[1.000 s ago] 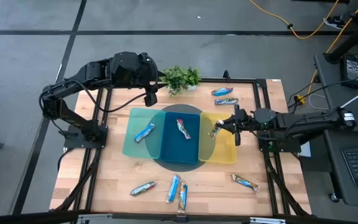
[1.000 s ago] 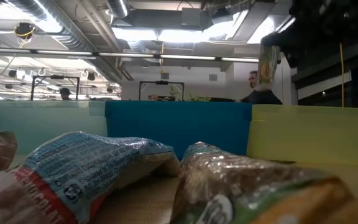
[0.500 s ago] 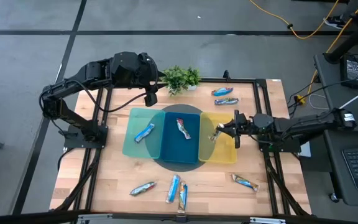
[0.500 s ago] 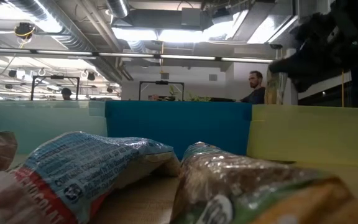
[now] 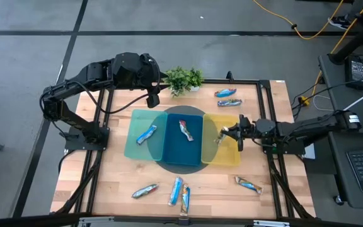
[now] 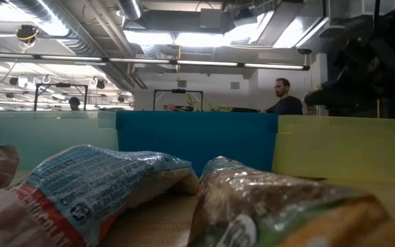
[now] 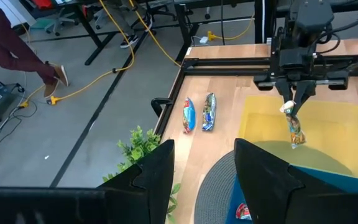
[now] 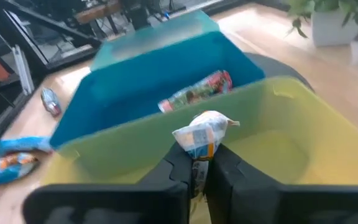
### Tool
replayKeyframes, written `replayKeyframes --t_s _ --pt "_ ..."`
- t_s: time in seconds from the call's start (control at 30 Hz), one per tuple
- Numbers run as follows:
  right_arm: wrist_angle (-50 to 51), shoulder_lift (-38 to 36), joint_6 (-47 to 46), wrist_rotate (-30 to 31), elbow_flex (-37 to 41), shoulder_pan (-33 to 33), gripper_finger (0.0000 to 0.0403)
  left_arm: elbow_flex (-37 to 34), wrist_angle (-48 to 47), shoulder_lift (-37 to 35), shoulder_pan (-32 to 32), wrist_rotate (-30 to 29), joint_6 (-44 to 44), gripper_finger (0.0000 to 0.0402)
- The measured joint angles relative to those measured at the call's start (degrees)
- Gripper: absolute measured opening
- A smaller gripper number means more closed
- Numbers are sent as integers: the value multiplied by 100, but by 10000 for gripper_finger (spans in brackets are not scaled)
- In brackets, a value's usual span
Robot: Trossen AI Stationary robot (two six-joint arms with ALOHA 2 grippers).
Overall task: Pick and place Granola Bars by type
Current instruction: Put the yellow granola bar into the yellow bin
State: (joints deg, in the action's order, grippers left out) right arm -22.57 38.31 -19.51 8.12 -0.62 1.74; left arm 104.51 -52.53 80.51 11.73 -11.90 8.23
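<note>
— Wooden table [image 5: 118, 183] under both arms, three bins in a row at its middle. Where is the bar in play?

— Clenched in the right gripper [image 5: 223, 133], jaws shut on one granola bar [image 8: 202, 138] above the yellow bin [image 5: 229, 157], near its middle.

— How does it lie?

— Its long axis runs across the fingers: one crimped end sticks up above the tips, and in the left wrist view the bar [image 7: 294, 127] hangs tilted downward over the yellow floor.

— So the drop?

— Probably straight below the jaws. The left gripper [image 5: 152, 99] waits well apart, near the plant [image 5: 183, 78]; its jaws stand released.
</note>
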Motion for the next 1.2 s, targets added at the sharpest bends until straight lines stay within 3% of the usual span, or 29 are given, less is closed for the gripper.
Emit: replayKeyframes --t_s 0.37,0.6,1.2 --pt "151 6 1 136 26 -2 24 -2 0 0 2 0 -9 159" --pt "153 6 -138 149 26 -1 62 -2 0 0 1 0 -9 159" --pt "15 8 -105 99 26 0 72 -2 0 0 0 0 -9 156"
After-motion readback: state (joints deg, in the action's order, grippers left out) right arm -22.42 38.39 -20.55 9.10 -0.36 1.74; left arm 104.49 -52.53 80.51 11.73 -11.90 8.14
